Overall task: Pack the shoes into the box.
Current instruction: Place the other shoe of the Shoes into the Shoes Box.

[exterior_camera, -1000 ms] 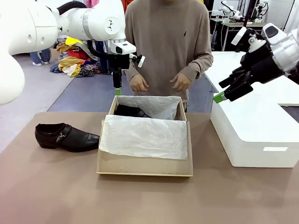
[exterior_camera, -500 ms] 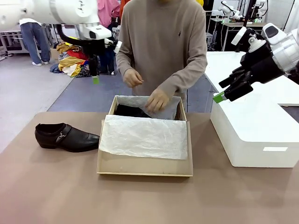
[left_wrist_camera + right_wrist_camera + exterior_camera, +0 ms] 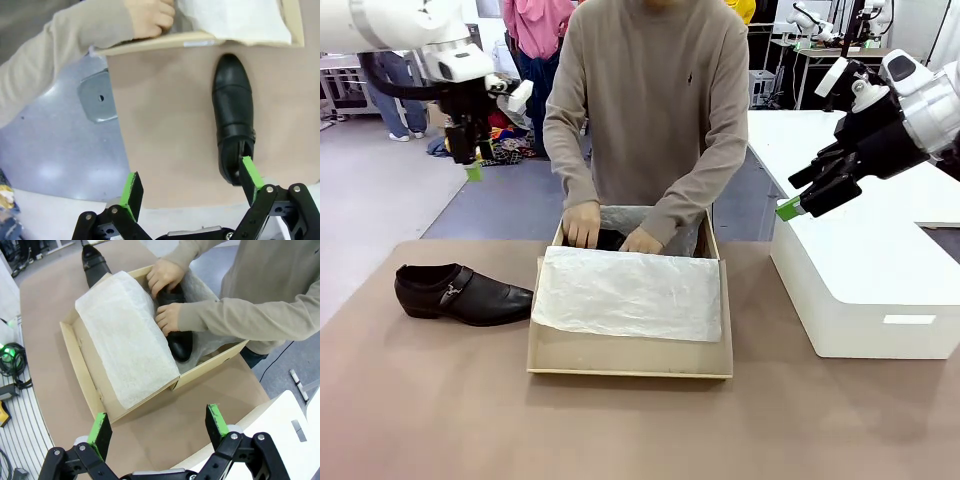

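Brown table (image 3: 420,400) shared by two arms and a person (image 3: 655,110), who stands at the far edge and leans over the box. A large white block (image 3: 860,290) lies on the table's right side, just beside the tan cardboard box (image 3: 630,362), which sits open at mid-table. A sheet of white tissue paper (image 3: 630,292) is spread over the near part of the box; more tissue lines the far part. One black shoe (image 3: 177,340) lies in the far part of the box, partly under the tissue edge, with both of the person's hands (image 3: 169,317) resting on it. The other shoe (image 3: 460,293) lies on its sole on the bare table left of the box, toe towards the box wall and close to it, buckle strap facing the camera. The left gripper (image 3: 472,168) hangs high in the air beyond the table's far left corner; its wrist view looks down on the table-top shoe, with the green-padded fingers (image 3: 131,187) spread wide, holding and touching nothing. The right gripper (image 3: 790,207) is raised over the white block, its fingers (image 3: 214,420) likewise wide apart and empty, clear of the box.
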`<state>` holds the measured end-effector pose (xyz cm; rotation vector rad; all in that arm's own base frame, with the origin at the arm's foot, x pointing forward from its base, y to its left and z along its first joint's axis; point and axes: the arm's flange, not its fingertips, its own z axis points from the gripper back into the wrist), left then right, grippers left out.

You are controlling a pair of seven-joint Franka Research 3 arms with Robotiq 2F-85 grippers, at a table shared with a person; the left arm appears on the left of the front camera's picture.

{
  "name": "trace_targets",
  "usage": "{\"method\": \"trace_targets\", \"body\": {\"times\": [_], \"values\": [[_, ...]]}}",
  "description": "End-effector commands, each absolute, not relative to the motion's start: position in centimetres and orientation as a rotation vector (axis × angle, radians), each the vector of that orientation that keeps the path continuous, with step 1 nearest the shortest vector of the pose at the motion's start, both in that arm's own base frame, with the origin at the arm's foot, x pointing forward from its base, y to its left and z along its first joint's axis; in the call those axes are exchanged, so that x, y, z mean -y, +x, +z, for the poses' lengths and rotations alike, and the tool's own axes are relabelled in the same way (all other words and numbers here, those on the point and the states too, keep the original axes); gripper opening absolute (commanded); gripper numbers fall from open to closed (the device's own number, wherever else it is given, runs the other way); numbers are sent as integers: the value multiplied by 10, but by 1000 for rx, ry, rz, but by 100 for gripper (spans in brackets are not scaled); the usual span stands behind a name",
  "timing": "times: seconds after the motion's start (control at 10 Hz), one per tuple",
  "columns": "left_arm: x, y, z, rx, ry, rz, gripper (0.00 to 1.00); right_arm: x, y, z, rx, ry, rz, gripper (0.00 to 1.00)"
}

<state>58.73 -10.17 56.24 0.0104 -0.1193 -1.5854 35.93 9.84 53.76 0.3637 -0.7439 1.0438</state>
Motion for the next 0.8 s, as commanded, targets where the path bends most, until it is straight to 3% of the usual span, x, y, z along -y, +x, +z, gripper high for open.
{"method": "trace_targets", "body": {"times": [0.0, 0.4, 0.7], "values": [[85, 569, 552, 130, 30, -1640, 100, -98, 362, 537, 759, 383, 1057, 100], [107, 595, 540, 105, -37, -1597, 100, -98, 362, 537, 759, 383, 1057, 100], [84, 576, 549, 99, 18, -1630, 100, -98, 362, 537, 759, 383, 1057, 100]]}}
